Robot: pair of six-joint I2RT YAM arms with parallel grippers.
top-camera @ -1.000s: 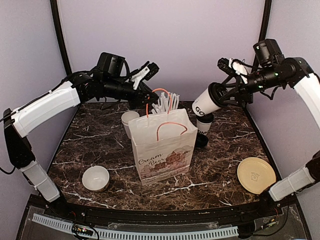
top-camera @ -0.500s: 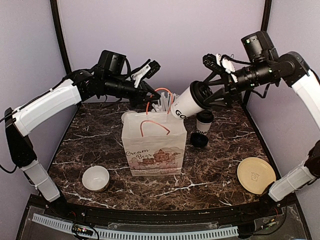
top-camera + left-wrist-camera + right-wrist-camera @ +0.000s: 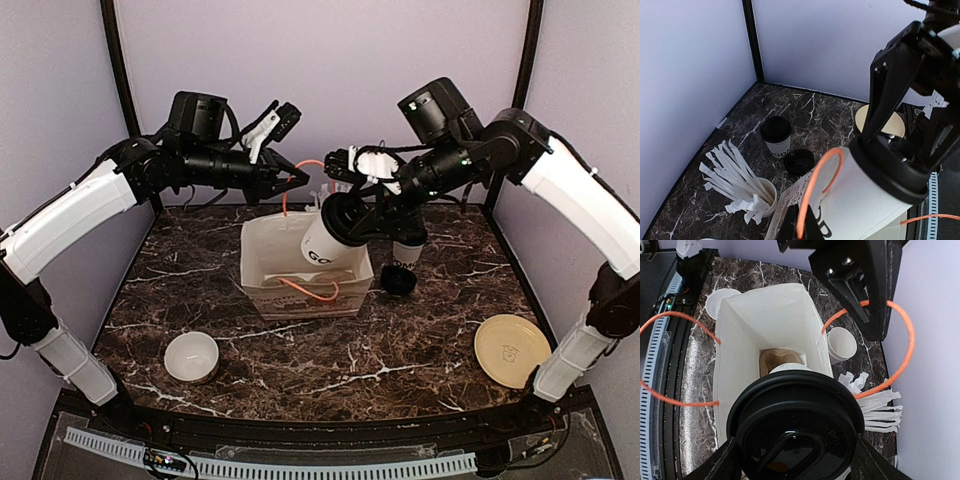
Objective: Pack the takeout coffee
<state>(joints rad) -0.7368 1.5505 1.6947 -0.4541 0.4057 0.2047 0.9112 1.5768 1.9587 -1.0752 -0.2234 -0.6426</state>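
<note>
Right claw is clamped on a white paper cup with dark lettering, its black fingers hugging the glossy round black plastic lid. So the cup sits straight in the claw's grip. It's tilted with the lid end up toward the arm and the bottom end down at the open mouth of the white paper bag; can't tell if the base is already past the rim. Bag is smooth matte paper, boxy, creased at the sides, with something tan lying flat at the bottom. Left claw is pinched shut on one thin orange cord handle at the back of the bag, held up in the air, while the other orange loop flops over the front edge. The second takeout cup, same white paper with a round black lid, stands upright on the dark marble-look worktop with white veins, just right of the bag and apart from both claws. A loose flat black lid lies right beside it. Also around: a white cup stuffed with paper-wrapped white straws behind the bag, a low white bowl near the front left, and a pale yellow round disc at the front right.
</note>
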